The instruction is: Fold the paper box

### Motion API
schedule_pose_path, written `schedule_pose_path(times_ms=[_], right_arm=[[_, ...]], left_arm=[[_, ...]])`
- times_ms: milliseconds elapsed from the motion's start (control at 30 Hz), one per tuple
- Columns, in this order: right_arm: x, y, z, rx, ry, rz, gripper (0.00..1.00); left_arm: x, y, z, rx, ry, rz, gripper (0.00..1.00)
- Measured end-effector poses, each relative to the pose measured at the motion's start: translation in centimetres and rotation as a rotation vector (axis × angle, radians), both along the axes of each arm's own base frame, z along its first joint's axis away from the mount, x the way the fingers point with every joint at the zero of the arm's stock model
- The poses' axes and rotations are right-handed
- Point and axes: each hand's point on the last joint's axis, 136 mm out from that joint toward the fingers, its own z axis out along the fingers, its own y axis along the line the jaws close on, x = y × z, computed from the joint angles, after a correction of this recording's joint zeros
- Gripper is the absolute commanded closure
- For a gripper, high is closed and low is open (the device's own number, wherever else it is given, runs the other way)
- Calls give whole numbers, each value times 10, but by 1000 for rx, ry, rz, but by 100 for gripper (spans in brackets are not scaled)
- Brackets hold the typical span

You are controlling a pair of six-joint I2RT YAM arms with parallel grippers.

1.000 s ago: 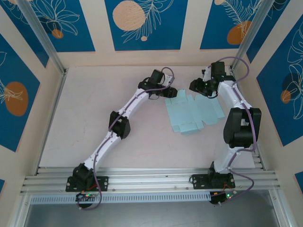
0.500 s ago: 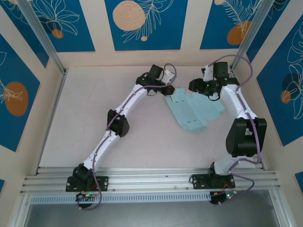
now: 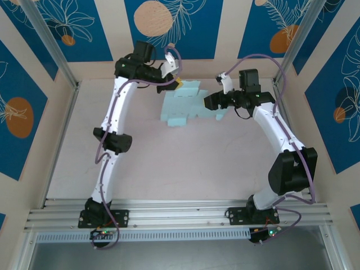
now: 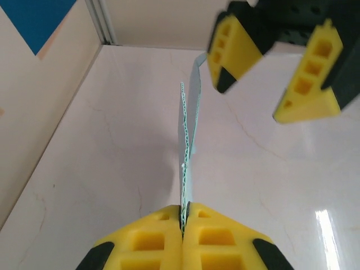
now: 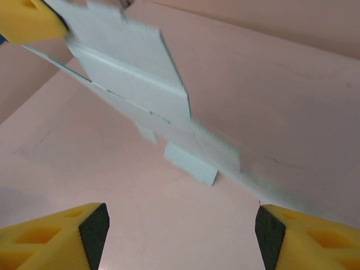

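**Fig.** Two-arm bench, seen from the near side.

(a) Top view: the paper box [image 3: 181,104] is an unfolded pale-blue die-cut sheet w/ flaps and tabs. It sits toward 12 o'clock on the pale table [image 3: 84,157], close to the back wall, and is held up on edge rather than lying flat. Whether its lower edge touches the table can't be told. The left gripper [image 3: 176,84] is at the sheet's 11 o'clock corner, on a raised, strongly bent arm. The right gripper [image 3: 209,104] is at approx. 3 o'clock of the sheet, just beside a side tab.

(b) Left wrist view: the left gripper [image 4: 183,219] has its yellow pads pressed together, pinching the sheet [image 4: 188,121], which runs edge-on straight away from the camera. At the far end the right gripper [image 4: 267,67] faces in, its fingers spread.

(c) Right wrist view: the right gripper [image 5: 180,236] stands wide, w/ nothing between the tips. The sheet [image 5: 129,73] hangs ahead, its panels and a small tab visible; contact can't be told. One finger of the left gripper [image 5: 25,19] clamps the sheet at 10 o'clock.
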Motion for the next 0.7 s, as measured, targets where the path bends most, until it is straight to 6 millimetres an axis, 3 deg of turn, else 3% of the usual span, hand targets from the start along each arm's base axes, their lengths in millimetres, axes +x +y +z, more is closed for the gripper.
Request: schedule_pose_path(times_ms=[200,333,467,700], right_arm=[[-7,33,54,-2,-201,157,25],[-17,50,73,-11,-279,246,25],[-19,65,72,-42,-293,311,29],[-17,75,39,-81,-207,362,34]], left_arm=[[-25,6,-7,66,-12,-78,100],[-33,7,-7,71,-8,-104,100],[-39,8,-2,62,-13,-123,100],[-54,9,9,41,-25,-171,100]])
